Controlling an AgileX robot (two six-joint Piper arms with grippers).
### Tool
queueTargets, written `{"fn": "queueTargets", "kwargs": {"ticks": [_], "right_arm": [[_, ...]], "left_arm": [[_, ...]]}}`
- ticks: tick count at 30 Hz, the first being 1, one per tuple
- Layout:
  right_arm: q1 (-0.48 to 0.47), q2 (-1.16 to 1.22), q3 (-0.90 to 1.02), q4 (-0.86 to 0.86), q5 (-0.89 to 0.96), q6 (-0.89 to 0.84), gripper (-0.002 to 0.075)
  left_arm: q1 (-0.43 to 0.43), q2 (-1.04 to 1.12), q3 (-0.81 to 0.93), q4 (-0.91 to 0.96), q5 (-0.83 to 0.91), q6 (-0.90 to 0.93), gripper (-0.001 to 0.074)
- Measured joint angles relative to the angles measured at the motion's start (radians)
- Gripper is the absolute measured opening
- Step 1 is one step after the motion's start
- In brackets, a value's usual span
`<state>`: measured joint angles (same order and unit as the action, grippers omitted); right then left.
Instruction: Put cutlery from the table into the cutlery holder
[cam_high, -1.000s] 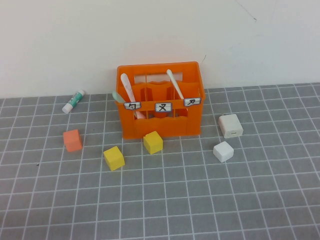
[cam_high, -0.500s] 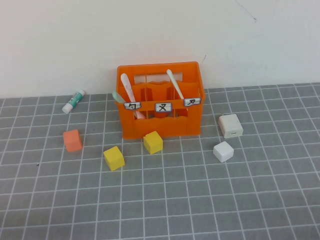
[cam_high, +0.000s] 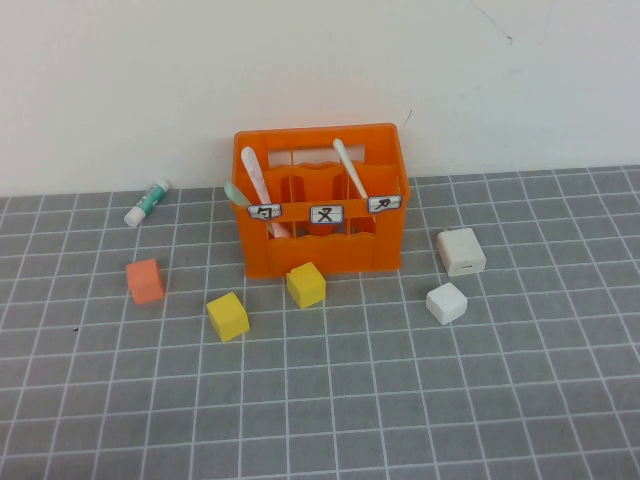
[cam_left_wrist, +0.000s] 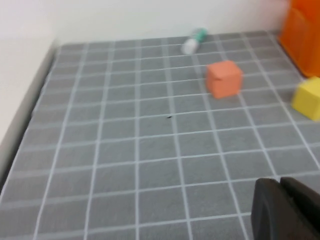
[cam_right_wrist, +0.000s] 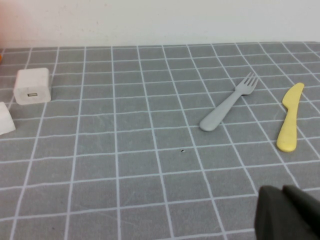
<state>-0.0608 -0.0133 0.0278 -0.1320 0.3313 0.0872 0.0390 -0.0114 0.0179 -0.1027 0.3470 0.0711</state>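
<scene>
Left gripper (cam_left_wrist: 287, 212): only a dark edge shows in the left wrist view, low over the grey tiled desk (cam_high: 400, 400); its fingers are closed, and it touches nothing visible. Right gripper (cam_right_wrist: 287, 215): likewise a dark edge in the right wrist view, above bare tiles, fingers closed. Neither gripper appears in the high view.

High view, left to right: a white-and-green tube (cam_high: 148, 202) lies near the wall; a small orange cube (cam_high: 145, 281) and two yellow cubes (cam_high: 228, 316) (cam_high: 306, 285) sit on the desk; the bright orange slotted plastic cutlery holder (cam_high: 320, 250) stands against the wall, three white labels on its front. In its left compartment stand a pale pink spoon (cam_high: 257, 185) and a mint-green spoon (cam_high: 236, 193), both leaning; a cream-white knife (cam_high: 348, 168) leans in the right compartment. A white charger block (cam_high: 461, 251) and a white cube (cam_high: 446, 302) lie right of the holder.

Shown only in the right wrist view: a grey plastic fork (cam_right_wrist: 230, 102) and a yellow plastic knife (cam_right_wrist: 290, 117), flat on the desk, near each other but apart.
</scene>
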Motion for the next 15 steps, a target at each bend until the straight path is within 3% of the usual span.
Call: {"fn": "queueTargets", "kwargs": {"ticks": [5, 15], "right_arm": [[0.0, 0.0, 0.0, -0.001, 0.0, 0.0, -0.0003], [0.0, 0.0, 0.0, -0.001, 0.0, 0.0, -0.0003]], "left_arm": [[-0.073, 0.0, 0.002, -0.004, 0.0, 0.077, -0.0001], [-0.064, 0.0, 0.001, -0.011, -0.002, 0.085, -0.0001]]}}
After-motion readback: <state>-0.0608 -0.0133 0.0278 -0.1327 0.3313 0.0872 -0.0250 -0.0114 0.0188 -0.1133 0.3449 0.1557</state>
